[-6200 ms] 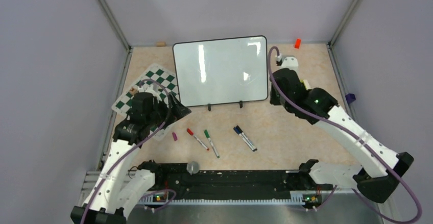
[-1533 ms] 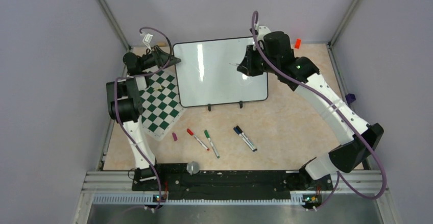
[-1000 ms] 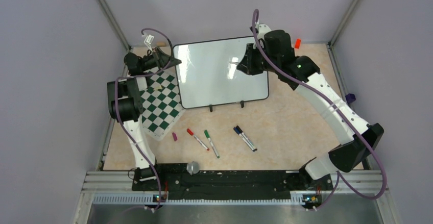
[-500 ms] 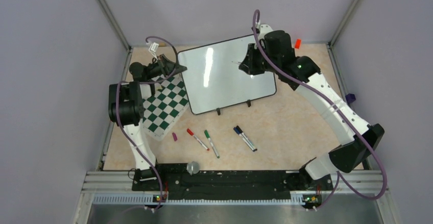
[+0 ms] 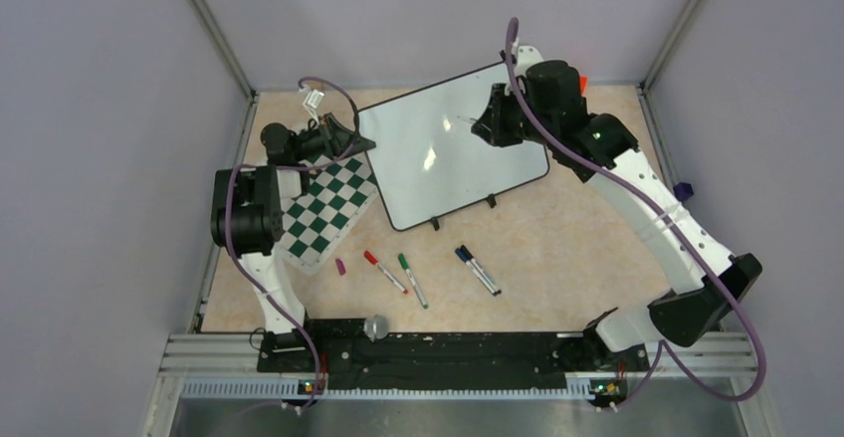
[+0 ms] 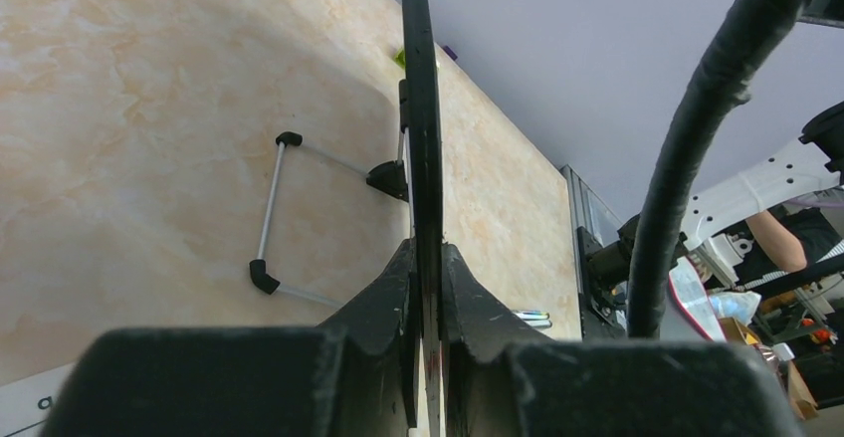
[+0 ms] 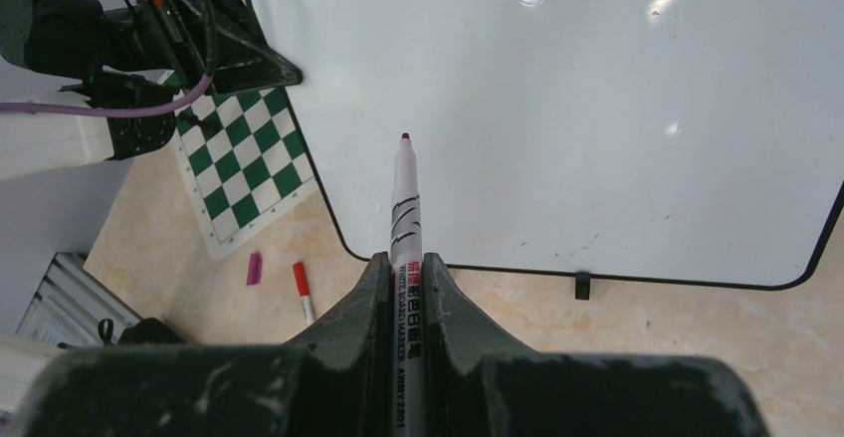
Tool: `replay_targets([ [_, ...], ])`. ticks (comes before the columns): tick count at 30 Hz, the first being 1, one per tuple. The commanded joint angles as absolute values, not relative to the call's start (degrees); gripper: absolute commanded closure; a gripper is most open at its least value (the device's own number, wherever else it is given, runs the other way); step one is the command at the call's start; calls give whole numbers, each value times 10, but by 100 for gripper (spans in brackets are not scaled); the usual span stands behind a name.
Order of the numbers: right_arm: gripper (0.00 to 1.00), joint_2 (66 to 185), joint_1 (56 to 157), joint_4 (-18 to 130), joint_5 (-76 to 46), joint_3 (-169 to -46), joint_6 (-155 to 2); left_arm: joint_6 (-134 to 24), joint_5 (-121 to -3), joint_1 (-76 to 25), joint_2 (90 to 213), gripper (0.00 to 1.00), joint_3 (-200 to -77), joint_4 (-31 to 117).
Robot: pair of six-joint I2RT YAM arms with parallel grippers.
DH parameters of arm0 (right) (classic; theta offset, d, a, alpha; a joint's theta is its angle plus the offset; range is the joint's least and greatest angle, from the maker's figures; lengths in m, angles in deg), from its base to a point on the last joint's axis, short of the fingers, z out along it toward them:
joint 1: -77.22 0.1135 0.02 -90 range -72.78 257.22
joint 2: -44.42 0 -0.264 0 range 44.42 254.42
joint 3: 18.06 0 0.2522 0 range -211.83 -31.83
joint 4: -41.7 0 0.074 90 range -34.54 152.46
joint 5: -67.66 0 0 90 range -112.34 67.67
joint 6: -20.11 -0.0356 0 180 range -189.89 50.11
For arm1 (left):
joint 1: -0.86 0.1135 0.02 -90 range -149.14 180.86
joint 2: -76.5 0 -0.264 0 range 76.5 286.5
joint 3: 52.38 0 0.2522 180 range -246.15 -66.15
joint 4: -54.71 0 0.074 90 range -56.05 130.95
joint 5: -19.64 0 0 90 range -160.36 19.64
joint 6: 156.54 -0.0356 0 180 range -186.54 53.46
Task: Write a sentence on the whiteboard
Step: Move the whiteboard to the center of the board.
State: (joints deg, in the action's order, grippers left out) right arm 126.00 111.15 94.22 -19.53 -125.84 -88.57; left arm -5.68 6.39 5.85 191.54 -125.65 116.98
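Note:
The whiteboard (image 5: 438, 153) stands askew at the back of the table, its face blank apart from glare; the sentence is out of view. My left gripper (image 5: 350, 144) is shut on the board's left edge, which appears edge-on as a black strip (image 6: 422, 109) between the jaws (image 6: 426, 258). My right gripper (image 5: 490, 123) hovers over the board's upper right part, shut on a white marker (image 7: 405, 208). The marker's dark tip points at the whiteboard (image 7: 597, 109), a little off its surface.
A green-and-white chess mat (image 5: 323, 203) lies left of the board. A purple cap (image 5: 340, 267), a red marker (image 5: 383, 271), a green marker (image 5: 412, 279) and two dark-capped markers (image 5: 478, 269) lie on the table in front. An orange object (image 5: 581, 82) sits at the back wall.
The board has swung counterclockwise and shifted right, its left edge carried rightward and nearer in my left gripper. My right gripper moved left and toward the back with the marker.

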Motion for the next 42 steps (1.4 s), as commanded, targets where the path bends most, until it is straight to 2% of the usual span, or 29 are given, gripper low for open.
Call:
replay_targets([
  [1, 100, 1239, 1103, 931, -198, -1252, -890, -94, 207, 40, 1899, 100, -1248, 1098],
  [8, 100, 1240, 1103, 930, -203, -1250, -893, -103, 256, 41, 1892, 100, -1256, 1057],
  [19, 100, 1249, 1096, 935, -256, -1270, -887, -97, 260, 37, 1867, 100, -1206, 1065],
  [31, 100, 1335, 952, 949, -263, -1374, -922, -111, 247, 36, 1840, 100, -1173, 1055],
  [33, 100, 1347, 925, 949, -262, -1384, -933, -113, 234, 37, 1836, 83, -1186, 1055],
  [36, 100, 1361, 893, 936, -263, -1388, -940, -122, 220, 37, 1834, 46, -1209, 1024],
  [40, 100, 1392, 863, 916, -266, -1395, -951, -129, 205, 37, 1834, 32, -1220, 1014],
  [42, 100, 1413, 847, 913, -268, -1406, -959, -131, 196, 37, 1833, 29, -1219, 1018],
])
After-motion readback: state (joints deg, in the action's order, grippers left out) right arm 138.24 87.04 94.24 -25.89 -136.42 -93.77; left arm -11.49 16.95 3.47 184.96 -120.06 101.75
